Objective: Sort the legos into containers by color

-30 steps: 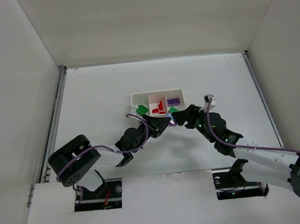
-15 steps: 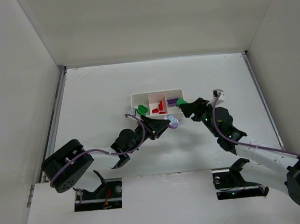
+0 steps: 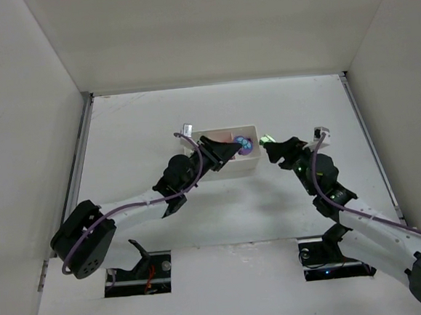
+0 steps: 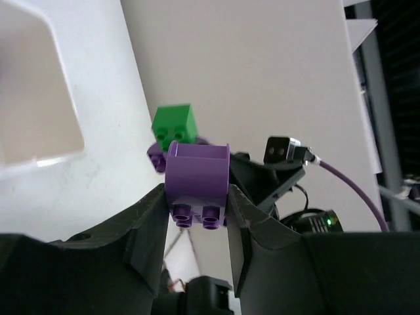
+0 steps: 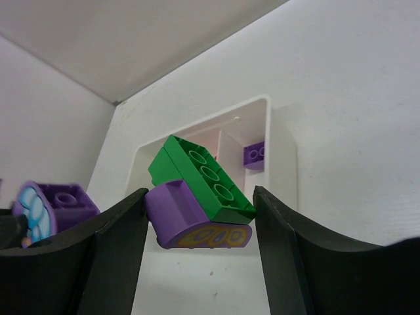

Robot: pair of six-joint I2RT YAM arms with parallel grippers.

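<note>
square purple plastic brick (image 4: 197, 180): purple all over, one face printed pale blue and white
green plastic brick (image 5: 200, 172): bright green, studs too
curved purple plastic piece (image 5: 176, 209): purple, gold ovals along its near face
small purple plastic brick (image 5: 254, 153): purple
thin-walled plastic tray (image 3: 227, 131): white
left claw (image 4: 195, 198), right claw (image 5: 197, 203): black
cable (image 4: 348, 185): purple
worktop (image 3: 142, 126): white

The top camera looks down from high above, on the near side of the white tray (image 3: 249, 162), which sits mid-frame. The left wrist camera, close behind the left gripper (image 4: 195, 197), faces past the tray's right end. The right wrist camera, close behind the right gripper (image 5: 200, 197), faces the tray's right side. Both wrist views show the tray, the green brick (image 4: 174, 125) and the purple brick (image 4: 197, 177).
</note>
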